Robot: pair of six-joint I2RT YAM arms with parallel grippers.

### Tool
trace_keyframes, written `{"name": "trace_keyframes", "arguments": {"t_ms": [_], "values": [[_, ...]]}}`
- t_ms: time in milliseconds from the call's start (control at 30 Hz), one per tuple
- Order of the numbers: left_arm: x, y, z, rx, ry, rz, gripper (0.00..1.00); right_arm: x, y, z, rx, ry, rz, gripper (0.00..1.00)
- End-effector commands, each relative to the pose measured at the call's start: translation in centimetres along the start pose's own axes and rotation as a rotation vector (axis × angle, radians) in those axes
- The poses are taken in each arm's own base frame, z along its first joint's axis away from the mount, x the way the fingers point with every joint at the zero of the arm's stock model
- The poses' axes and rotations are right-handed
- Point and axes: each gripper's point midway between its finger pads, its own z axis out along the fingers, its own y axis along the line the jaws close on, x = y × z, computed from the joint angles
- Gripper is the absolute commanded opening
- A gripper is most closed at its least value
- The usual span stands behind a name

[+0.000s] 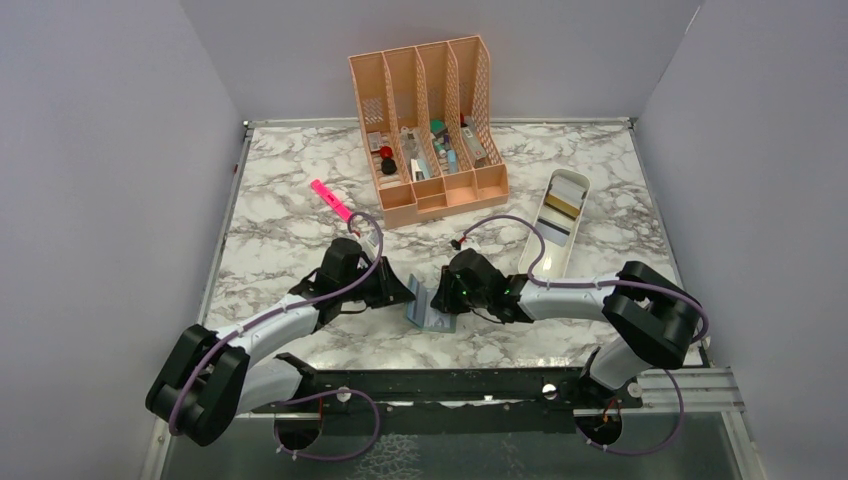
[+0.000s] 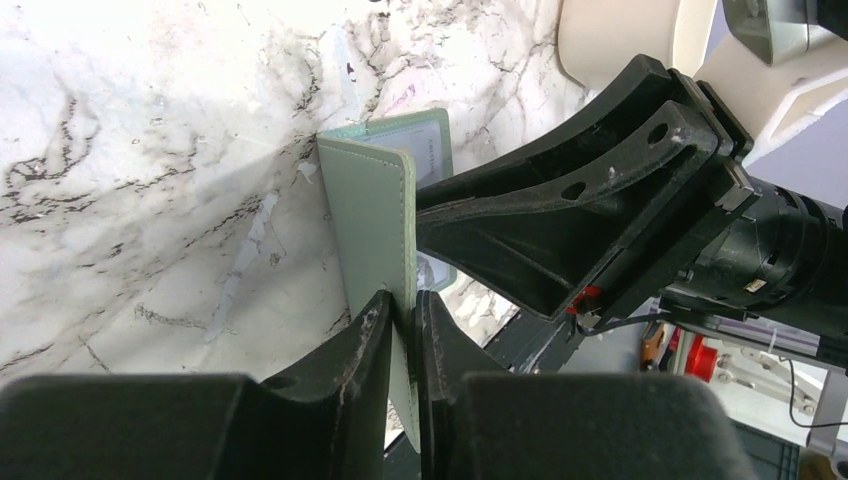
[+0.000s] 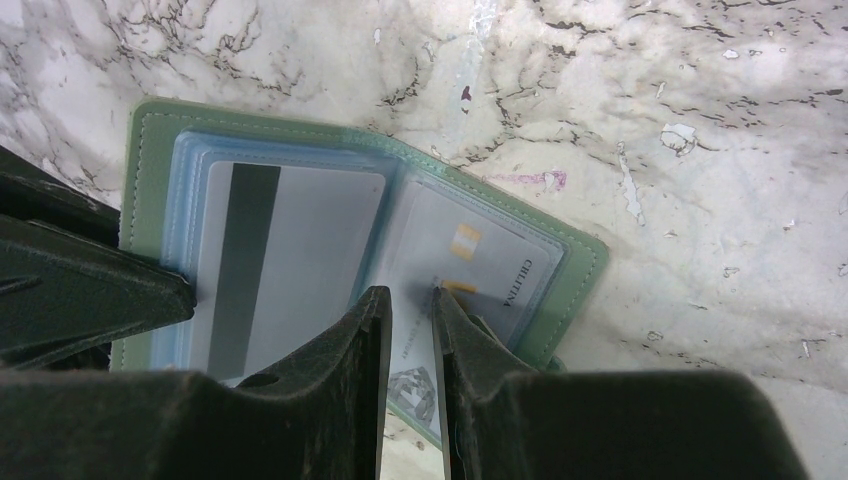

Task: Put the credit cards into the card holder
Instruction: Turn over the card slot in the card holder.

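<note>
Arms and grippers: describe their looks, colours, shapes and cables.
The left arm and right arm have white links between bulky black joints. A purple cable loops along each. The left gripper and right gripper are matte black, each with two tapered, scuffed fingers on webbed brackets pierced by holes. Small green lights glow at the right wrist.

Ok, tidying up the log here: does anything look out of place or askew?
The pink highlighter lies loose on the marble, outside the peach organizer. The card holder is not flat: the left gripper pinches one cover upright.
</note>
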Motion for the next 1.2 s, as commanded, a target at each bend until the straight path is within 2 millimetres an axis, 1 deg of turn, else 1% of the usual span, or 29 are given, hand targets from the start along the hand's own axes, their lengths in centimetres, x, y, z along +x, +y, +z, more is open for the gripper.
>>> {"name": "trace_keyframes", "arguments": {"t_ms": [0, 100, 233, 300, 367, 400, 533, 600, 633, 700, 733, 767, 867, 967, 1167], "values": [[0.2, -0.8, 0.2, 0.046, 0.012, 0.022, 0.13, 3.5, -4.5, -0.3, 0.153, 0.115, -0.033, 0.28], [0.2, -1.1, 0.2, 0.06, 0.012, 0.029, 0.01, 3.5, -4.5, -0.2, 0.155, 0.116, -0.035, 0.28], [0.2, -1.8, 0.3, 0.093, 0.015, 0.034, 0.0, 3.4, -4.3, 0.0, 0.147, 0.118, -0.037, 0.28], [0.1, -2.2, 0.2, 0.108, 0.01, 0.035, 0.11, 3.4, -4.3, 0.1, 0.15, 0.121, -0.039, 0.28], [0.1, -2.4, 0.2, 0.115, 0.004, 0.038, 0.15, 3.4, -4.3, 0.1, 0.15, 0.119, -0.038, 0.28], [0.1, -2.4, 0.2, 0.115, 0.003, 0.041, 0.15, 3.4, -4.3, 0.1, 0.149, 0.12, -0.038, 0.28], [0.3, -2.2, 0.5, 0.11, 0.02, 0.046, 0.06, 3.4, -4.2, 0.2, 0.148, 0.123, -0.038, 0.28], [0.4, -2.1, 0.6, 0.108, 0.021, 0.046, 0.05, 3.4, -4.1, 0.3, 0.145, 0.121, -0.036, 0.28], [0.5, -2.0, 0.6, 0.107, 0.021, 0.046, 0.08, 3.4, -4.2, 0.3, 0.144, 0.123, -0.036, 0.28], [0.5, -2.0, 0.6, 0.106, 0.021, 0.047, 0.2, 3.5, -4.2, 0.3, 0.147, 0.125, -0.04, 0.28], [0.5, -2.0, 0.6, 0.106, 0.02, 0.047, 0.21, 3.4, -4.2, 0.3, 0.146, 0.125, -0.039, 0.28], [0.5, -2.1, 0.6, 0.109, 0.018, 0.05, 0.19, 3.4, -4.1, 0.4, 0.146, 0.124, -0.04, 0.28], [0.4, -2.2, 0.6, 0.116, 0.014, 0.055, 0.02, 3.5, -4.1, 0.4, 0.145, 0.127, -0.039, 0.28], [0.5, -2.2, 0.7, 0.117, 0.02, 0.057, 0.0, 3.5, -4.2, 0.5, 0.144, 0.129, -0.039, 0.28], [0.5, -1.9, 0.9, 0.101, 0.017, 0.065, 0.0, 3.8, -4.0, 0.7, 0.136, 0.137, -0.036, 0.28]]}}
